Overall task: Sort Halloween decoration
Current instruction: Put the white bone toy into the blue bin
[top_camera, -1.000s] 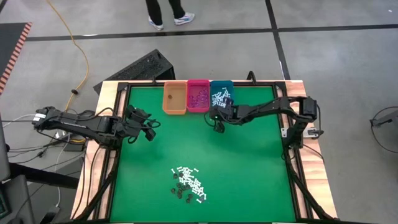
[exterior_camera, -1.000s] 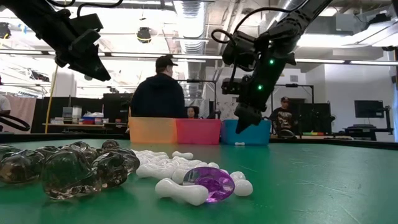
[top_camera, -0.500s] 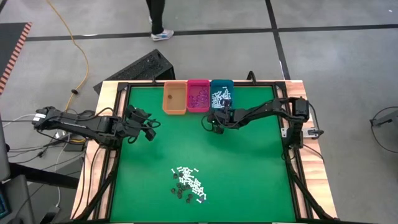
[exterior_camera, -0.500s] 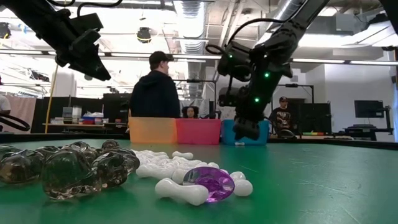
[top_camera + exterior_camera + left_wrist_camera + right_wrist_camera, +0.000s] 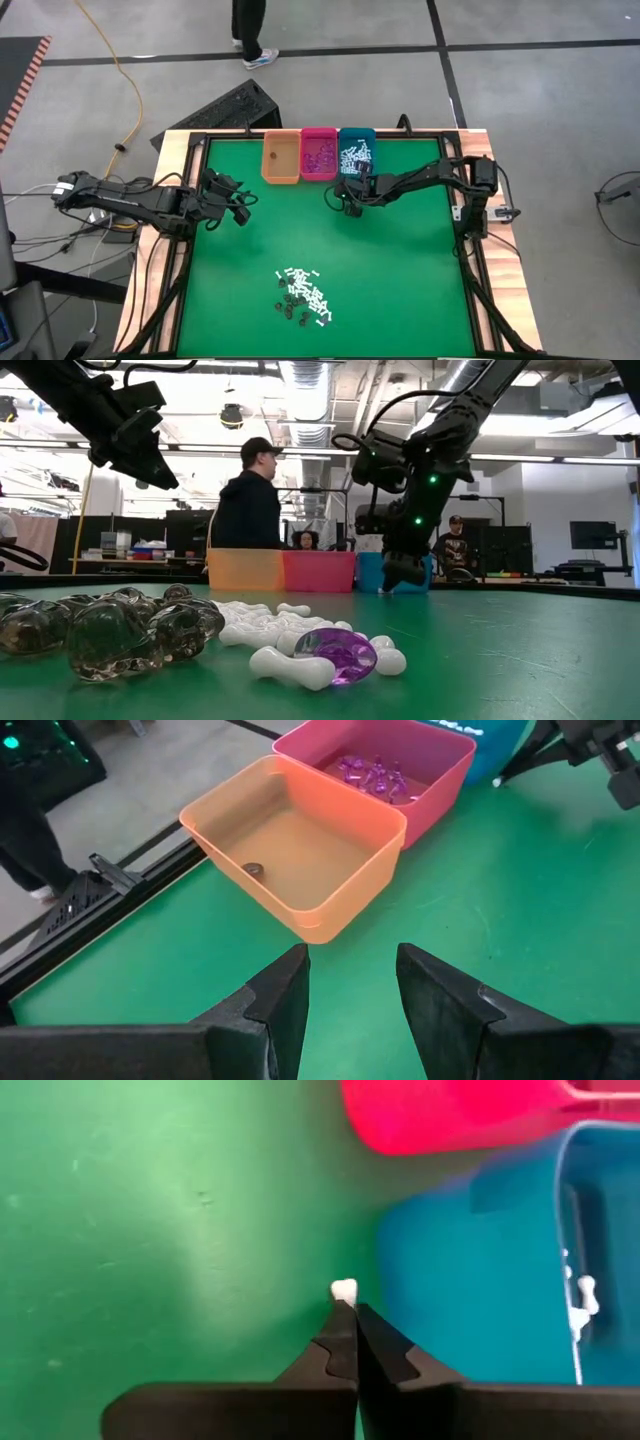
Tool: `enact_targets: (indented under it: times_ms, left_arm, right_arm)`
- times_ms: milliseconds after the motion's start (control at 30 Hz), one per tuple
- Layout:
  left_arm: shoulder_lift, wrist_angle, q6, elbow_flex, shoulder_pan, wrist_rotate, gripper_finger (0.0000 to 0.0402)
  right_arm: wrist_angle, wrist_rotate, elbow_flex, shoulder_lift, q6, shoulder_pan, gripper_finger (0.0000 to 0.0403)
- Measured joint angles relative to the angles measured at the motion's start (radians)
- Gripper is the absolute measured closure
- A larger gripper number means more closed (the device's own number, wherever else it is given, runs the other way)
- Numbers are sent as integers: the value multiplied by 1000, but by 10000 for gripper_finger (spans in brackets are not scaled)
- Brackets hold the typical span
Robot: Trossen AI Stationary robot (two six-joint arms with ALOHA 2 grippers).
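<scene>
A green table seen from above, with two dark robot arms reaching in from either side. The right gripper is low over the felt just in front of the teal bin, its two fingers pressed fully together; in the right wrist view a small white stick lies on the felt right at their tips, whether pinched or only touched cannot be told. The left gripper hangs near the table's left edge with its fingers parted and nothing between them, facing the orange bin, which holds one dark bit. The pink bin between the other two holds purple bits, the teal one white sticks. The unsorted Halloween decoration lies in a loose pile near the front edge, well apart from both grippers, with bare felt all around it
</scene>
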Motion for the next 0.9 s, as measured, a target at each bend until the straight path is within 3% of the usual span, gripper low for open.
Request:
enact_targets:
  times_ms: [200, 367, 500, 600, 900]
  left_arm:
    - [0, 0, -14, 0, 0, 0, 258]
    - [0, 0, -14, 0, 0, 3, 258]
    - [0, 0, -14, 0, 0, 3, 258]
    - [0, 0, -13, 0, 0, 1, 258]
    - [0, -1, -1, 0, 0, 0, 258]
  right_arm:
    - [-32, -17, 4, -5, 1, 52, 387]
    - [-159, -16, 84, -6, -6, 136, 387]
    - [-196, 123, 115, -8, 17, 190, 387]
    - [-192, 201, 114, 0, 42, 177, 387]
    - [-123, 219, 114, 78, 21, 100, 387]
